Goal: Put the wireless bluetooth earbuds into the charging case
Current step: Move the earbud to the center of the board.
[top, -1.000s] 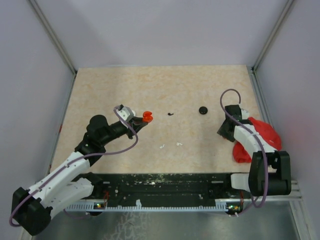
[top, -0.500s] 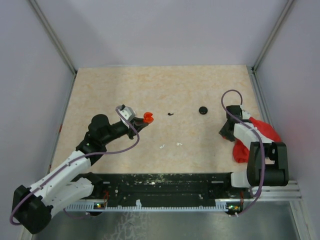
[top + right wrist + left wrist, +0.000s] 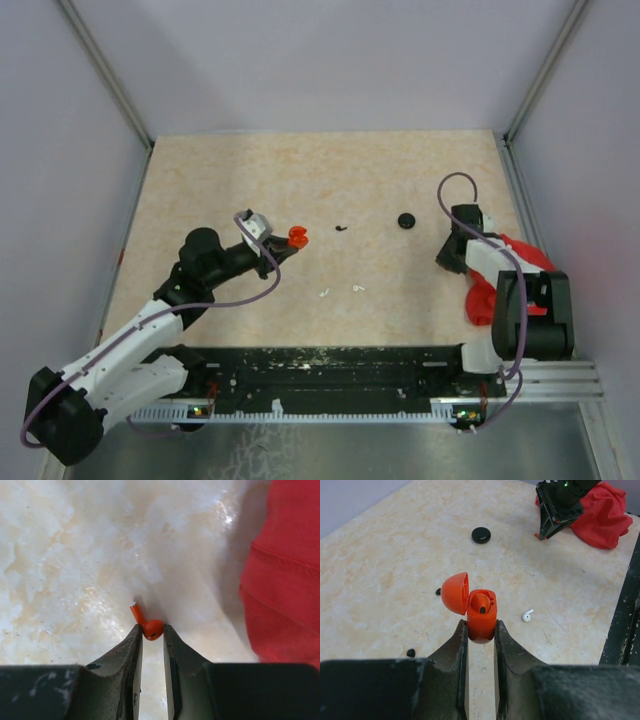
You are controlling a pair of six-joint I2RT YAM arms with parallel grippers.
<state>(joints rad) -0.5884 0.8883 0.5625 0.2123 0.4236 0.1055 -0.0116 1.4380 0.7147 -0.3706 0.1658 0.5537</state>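
Right now, right pincer (image 3: 151, 628) is pinching the red-orange earbud (image 3: 145, 622) by its bulb, low at the counter (image 3: 75, 555) near the red cloth (image 3: 285, 580), stem slanting away up-left in the wrist view, left pincer (image 3: 481, 626) is clamping the charging case (image 3: 481, 614) upright, lid hanging open.

Left arm reaches mid-table; my left gripper (image 3: 282, 246) has the orange case (image 3: 296, 236) at its tips. My right gripper (image 3: 446, 262) points down at the table (image 3: 250, 170), just beside the red cloth (image 3: 525, 265). A black round case (image 3: 406, 220) and a small black bit (image 3: 342, 227) lie between the two. A white earbud (image 3: 324, 293) and a second white earbud (image 3: 358, 289) lie nearer my bases.
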